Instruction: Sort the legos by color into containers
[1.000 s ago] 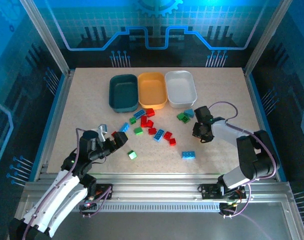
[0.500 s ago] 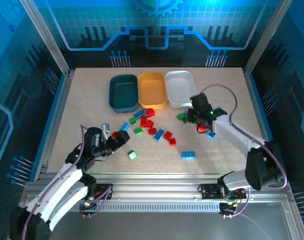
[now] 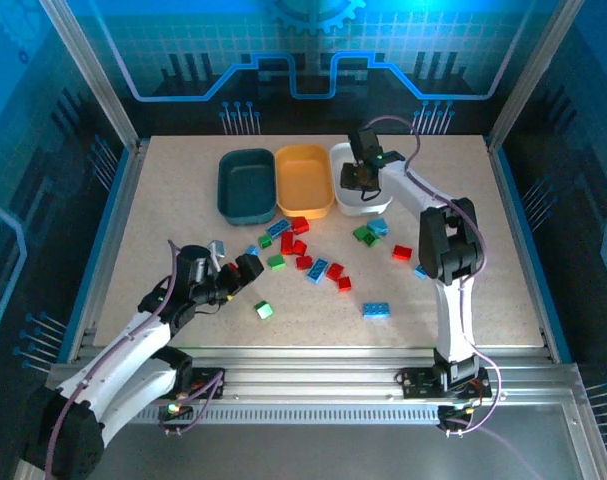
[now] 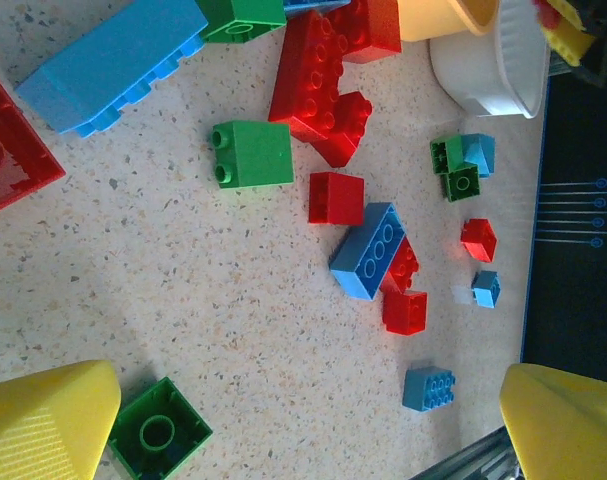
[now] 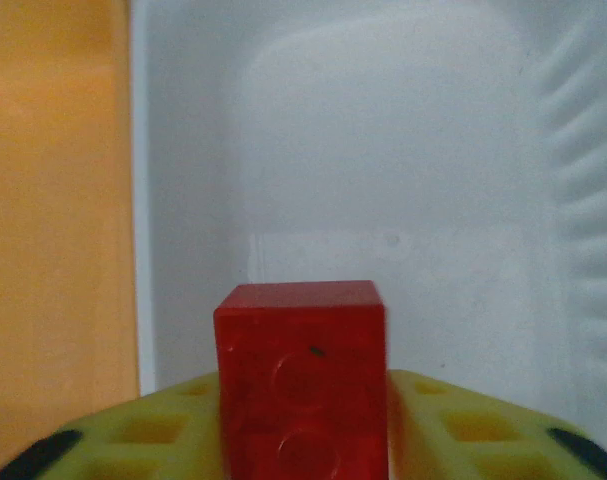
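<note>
Right wrist view: the right gripper (image 5: 303,430) clamps a red brick (image 5: 301,350) between its yellow fingers above the white tray (image 5: 403,150), near the far edge of the tabletop (image 3: 163,200). The left gripper (image 4: 303,420) is spread wide over loose bricks (image 4: 368,250) mid-tabletop.

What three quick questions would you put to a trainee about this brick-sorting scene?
1. True or false: the teal tray already holds several bricks.
2. The red brick between the right jaws hangs over which one? A the teal tray, B the orange tray, C the white tray.
3. Fill the blank: the left jaws, near the loose bricks on the table, stand ___.
Key: 1 false; 2 C; 3 open.
</note>
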### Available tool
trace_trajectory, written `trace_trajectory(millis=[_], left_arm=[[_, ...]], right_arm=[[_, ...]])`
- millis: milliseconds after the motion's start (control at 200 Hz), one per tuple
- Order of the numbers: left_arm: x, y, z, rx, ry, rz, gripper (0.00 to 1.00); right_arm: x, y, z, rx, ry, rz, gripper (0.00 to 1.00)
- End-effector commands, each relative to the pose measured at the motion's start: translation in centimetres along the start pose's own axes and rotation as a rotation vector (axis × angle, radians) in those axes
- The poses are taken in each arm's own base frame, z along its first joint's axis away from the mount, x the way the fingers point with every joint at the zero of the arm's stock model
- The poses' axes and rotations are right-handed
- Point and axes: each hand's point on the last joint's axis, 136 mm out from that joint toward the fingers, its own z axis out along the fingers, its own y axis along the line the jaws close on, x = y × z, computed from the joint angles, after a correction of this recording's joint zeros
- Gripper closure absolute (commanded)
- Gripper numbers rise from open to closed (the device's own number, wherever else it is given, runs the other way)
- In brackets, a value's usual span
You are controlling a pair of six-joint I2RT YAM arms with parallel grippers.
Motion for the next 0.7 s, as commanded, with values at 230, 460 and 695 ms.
trace_trajectory(millis=[230, 460, 695], left_arm=[[-0.7, -3.2, -0.9, 0.073, 0.011, 0.074, 0.01], [1.0, -1.6, 0.2, 0.114, 0.043, 0.006, 0.01], [2.4, -0.9, 0.0, 0.111, 0.075, 0.032, 0.01]], right_arm=[[-1.8, 0.4, -7.2, -0.036, -0.077, -0.029, 0.36], [10.7, -2.5, -12.5, 0.096, -0.006, -0.072, 0.21], [24.9, -5.5, -15.6, 0.068, 0.223, -0.059, 0.00]])
